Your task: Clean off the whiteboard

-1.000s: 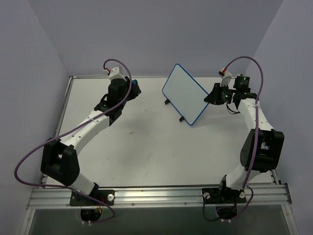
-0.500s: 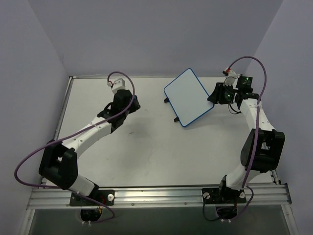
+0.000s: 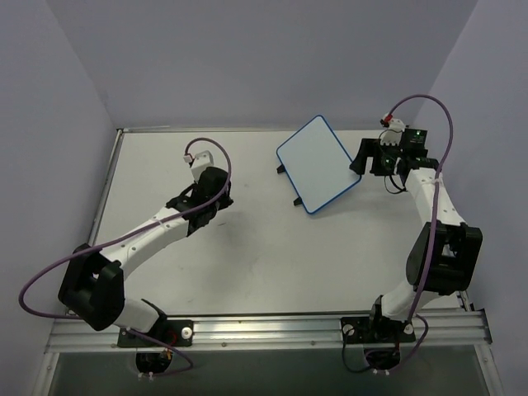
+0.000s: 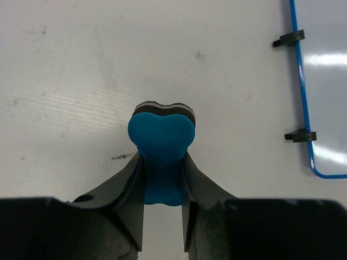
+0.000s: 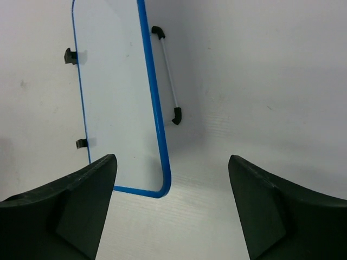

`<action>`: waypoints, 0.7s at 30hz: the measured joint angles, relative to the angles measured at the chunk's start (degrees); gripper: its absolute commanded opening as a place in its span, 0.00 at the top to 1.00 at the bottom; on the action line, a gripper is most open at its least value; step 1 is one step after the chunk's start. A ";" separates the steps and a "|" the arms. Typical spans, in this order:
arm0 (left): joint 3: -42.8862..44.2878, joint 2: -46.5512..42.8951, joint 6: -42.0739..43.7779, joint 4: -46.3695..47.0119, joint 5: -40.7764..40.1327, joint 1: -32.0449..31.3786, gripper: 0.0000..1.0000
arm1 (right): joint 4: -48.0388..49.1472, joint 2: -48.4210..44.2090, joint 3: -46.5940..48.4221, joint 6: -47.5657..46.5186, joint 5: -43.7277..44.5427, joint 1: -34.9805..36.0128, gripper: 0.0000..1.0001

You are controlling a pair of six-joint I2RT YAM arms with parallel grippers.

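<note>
1 whiteboard (image 3: 318, 163), blank and blue-framed, is leaning on its 2 black feet (image 4: 300, 135) at the far-R part of the table (image 3: 247, 264). 1 white prop rod (image 5: 168, 76) w/ black ends is showing behind it. R gripper (image 5: 172, 162) is hovering just beside the board's R edge, jaws gaping wide, gripping nothing. L gripper (image 4: 161, 162) is hanging over bare tabletop, well apart to the L, pinching 1 blue bone-shaped eraser (image 4: 161, 135) w/ a black felt layer.
</note>
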 measured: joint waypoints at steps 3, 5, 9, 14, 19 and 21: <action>0.00 -0.11 -0.98 -4.92 -1.18 -1.57 0.98 | -1.01 -3.37 -0.02 0.83 3.96 0.00 0.13; 0.00 -0.37 -1.49 -8.11 -1.86 -2.27 0.98 | -1.44 -7.45 -0.57 1.55 6.27 0.00 0.00; -0.02 -0.68 -1.68 -12.72 -2.54 -2.89 0.97 | -1.60 -18.23 -3.32 3.17 9.44 0.00 0.00; -0.28 2.62 -1.33 -14.43 -1.20 -2.91 0.82 | -1.92 -28.09 -5.88 5.11 10.99 1.03 0.00; -0.68 8.00 -0.79 -14.40 1.79 -2.93 0.62 | -3.41 -34.23 -10.80 7.21 12.55 4.90 0.00; -1.11 9.11 -0.50 -14.05 2.67 -2.93 0.55 | -3.85 -36.63 -12.66 8.31 13.11 5.88 0.00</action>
